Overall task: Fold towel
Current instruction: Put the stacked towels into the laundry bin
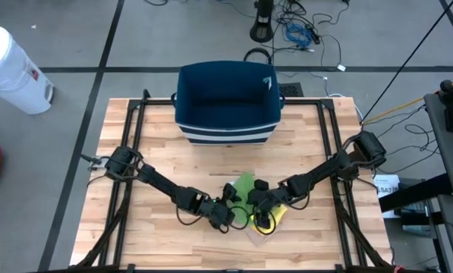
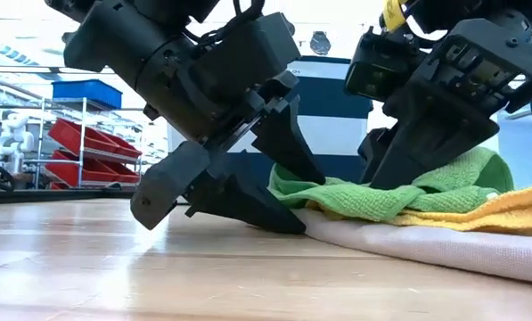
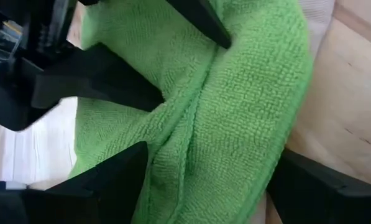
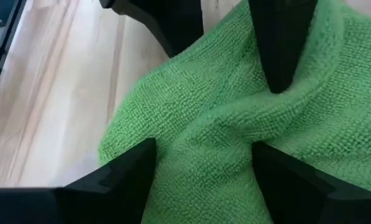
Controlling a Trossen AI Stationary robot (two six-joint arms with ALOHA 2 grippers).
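Note:
A green towel (image 1: pixel 245 184) lies crumpled on a yellow towel (image 1: pixel 278 214) and a beige cloth (image 1: pixel 255 232) near the table's near edge. Both grippers meet over it, tips almost touching. My left gripper (image 1: pixel 230 214) comes from the left and my right gripper (image 1: pixel 258 203) from the right. In the low view the green towel (image 2: pixel 355 198) bulges up between the left gripper (image 2: pixel 308 209) and the right gripper (image 2: pixel 397 178). Each is open around a bunch of green cloth. My left gripper (image 3: pixel 210 155), open, has a raised ridge of the green towel (image 3: pixel 216 124) between its two fingers, several layers bunched. It comes slanting down from the table's left. The towel stays on the pile, creased toward the gripper. My right gripper (image 4: pixel 204 146), part open, has a puckered fold of the green towel (image 4: pixel 204 118) between its two fingers. It comes slanting down from the table's right. The towel rests on the cloths beneath, and wrinkles run out from the fold.
A dark blue basket (image 1: pixel 228 102) stands at the table's far middle. The yellow towel (image 2: pixel 515 209) and the beige cloth (image 2: pixel 444 245) spread out under the green one toward the right. Bare wood lies to the left and right of the pile. A white bin (image 1: pixel 10 68) stands off the table.

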